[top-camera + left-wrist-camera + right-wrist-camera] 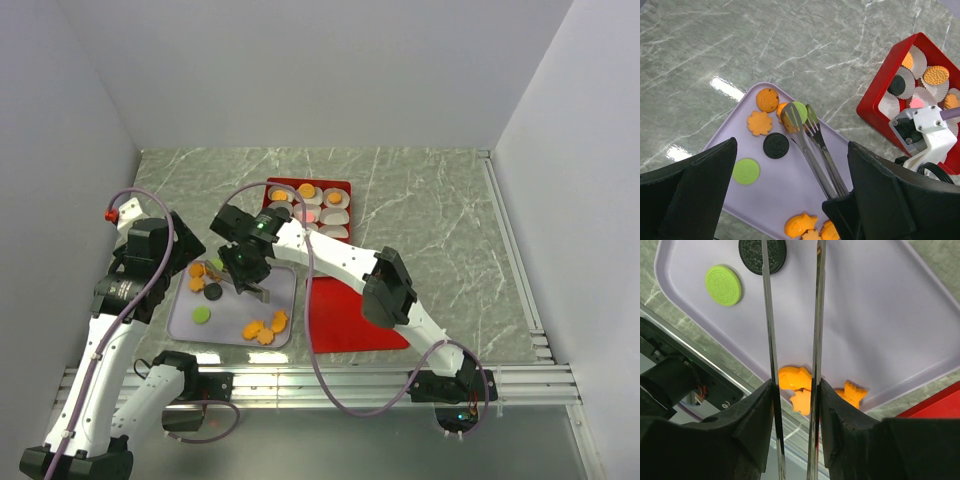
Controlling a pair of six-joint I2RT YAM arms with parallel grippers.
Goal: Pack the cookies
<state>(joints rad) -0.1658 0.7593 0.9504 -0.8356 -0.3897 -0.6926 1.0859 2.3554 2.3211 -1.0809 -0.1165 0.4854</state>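
Loose cookies lie on a lavender tray [790,195]: an orange flower [759,123], a black disc [776,145], a green disc [745,171] and orange pieces [796,378] at the near edge. My right gripper [795,385] is shut on metal tongs [812,150]. The tong tips rest by a green cookie [800,111] and an orange one at the tray's far end; I cannot tell whether they pinch either. My left gripper [790,150] hangs open above the tray, holding nothing. A red box [880,95] of white paper cups holds orange [936,75], black [896,85] and pink [916,103] cookies.
A red flat lid [345,310] lies right of the tray, in front of the red box [345,190]. The right arm's forearm [330,255] crosses above it. White walls surround the marble table, and a metal rail [400,375] runs along the near edge.
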